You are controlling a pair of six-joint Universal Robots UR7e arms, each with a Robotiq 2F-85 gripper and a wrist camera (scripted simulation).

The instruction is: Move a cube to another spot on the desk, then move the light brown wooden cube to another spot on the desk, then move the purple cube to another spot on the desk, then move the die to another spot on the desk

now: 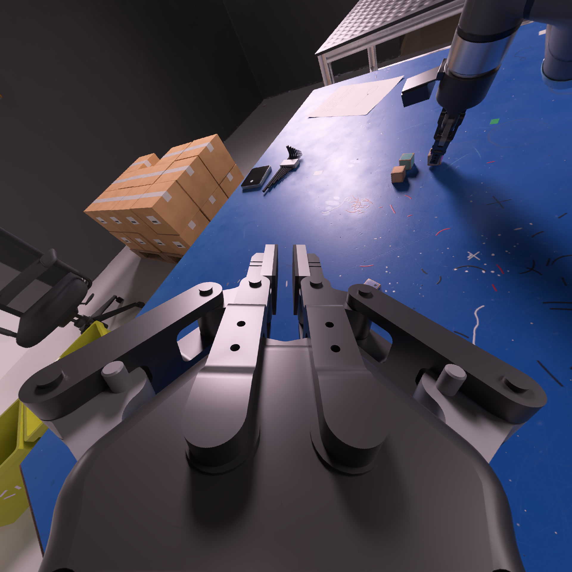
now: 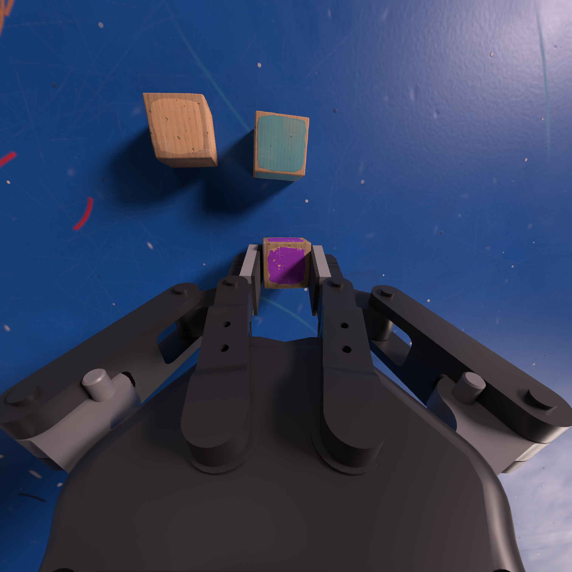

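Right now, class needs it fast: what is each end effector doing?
Left end effector: closed, a narrow gap between the fingers, holding nothing.
Right end effector: closed on the purple cube.

You've got a blue desk with pale specks and red streaks. Purple cube: worn purple paint, tan wood edges. Beyond it, a teal cube, tan-edged; left of that, a plain light brown wooden cube.

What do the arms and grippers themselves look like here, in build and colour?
Both grippers, left gripper and right gripper, are matte dark grey with linkage bars, round pivot pins and lighter grey flat finger pads. The right arm is a dark tube with a silver band.
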